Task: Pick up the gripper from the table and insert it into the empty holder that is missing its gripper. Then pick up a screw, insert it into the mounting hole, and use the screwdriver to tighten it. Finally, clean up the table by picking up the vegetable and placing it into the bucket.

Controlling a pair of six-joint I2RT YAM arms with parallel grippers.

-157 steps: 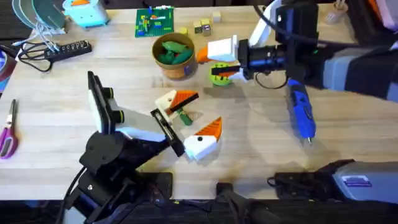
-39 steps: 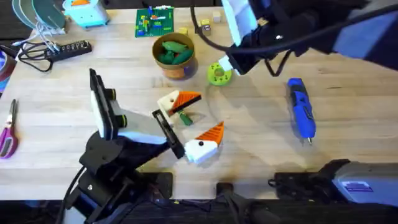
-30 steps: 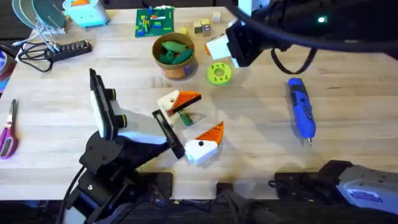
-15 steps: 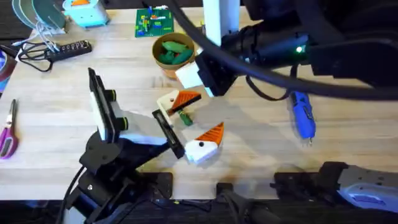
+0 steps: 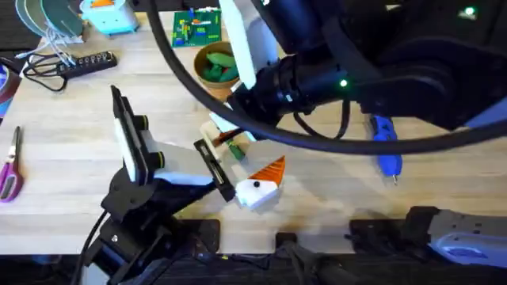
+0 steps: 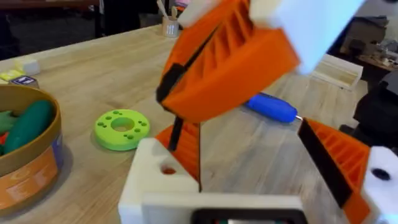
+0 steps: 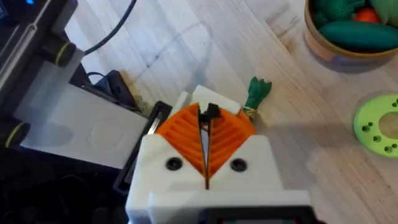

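Our right gripper (image 7: 205, 146), orange pads pressed together on something small and black, hides one of the left gripper's white fingers; the small dark green vegetable (image 7: 256, 93) peeks beside it. Our left gripper's (image 6: 261, 177) fingers stand wide apart.

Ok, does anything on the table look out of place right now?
Yes. A small dark green toy vegetable lies loose on the wooden table beside the left end effector, while other green toys sit in the round orange-brown bucket. One white finger base shows an empty screw hole.

Place: we see a robotics lab.
Evidence: pale wooden table (image 5: 63, 158), black power strip (image 5: 83, 62), purple-handled scissors (image 5: 11, 169).
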